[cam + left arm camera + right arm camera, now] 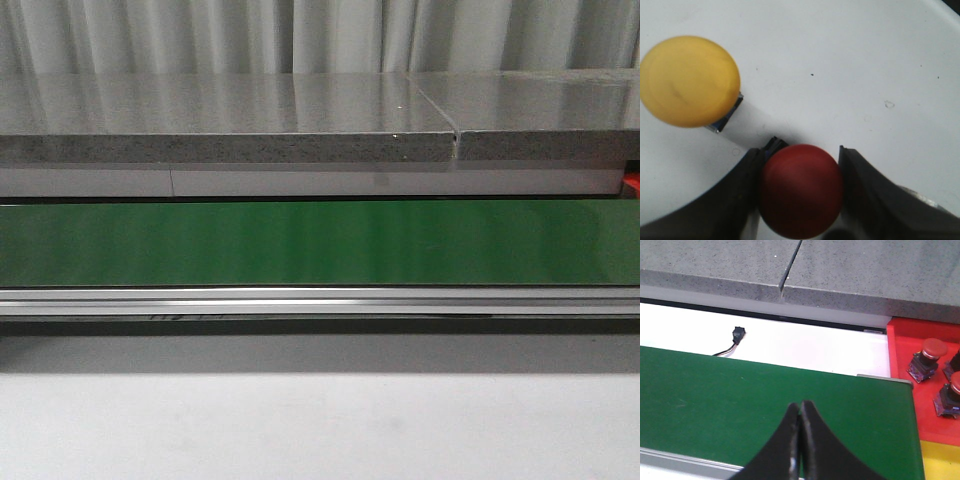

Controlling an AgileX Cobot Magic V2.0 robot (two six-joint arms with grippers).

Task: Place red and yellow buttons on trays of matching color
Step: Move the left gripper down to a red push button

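In the left wrist view a red button (801, 192) sits between the dark fingers of my left gripper (801, 152), which is shut on it over a white surface. A yellow button (689, 80) lies just beyond it, apart from the fingers. In the right wrist view my right gripper (800, 405) is shut with nothing in it, above the green belt (740, 400). Off to one side of the belt a red tray (900, 355) holds red buttons (930, 356), and a corner of the yellow tray (940, 462) shows beside it. The front view shows neither buttons nor grippers.
The green conveyor belt (320, 240) runs across the front view with a metal rail (320, 300) along its near edge. Behind it stands a grey stone counter (230, 115). A small black connector on a wire (738, 333) lies on the white strip behind the belt.
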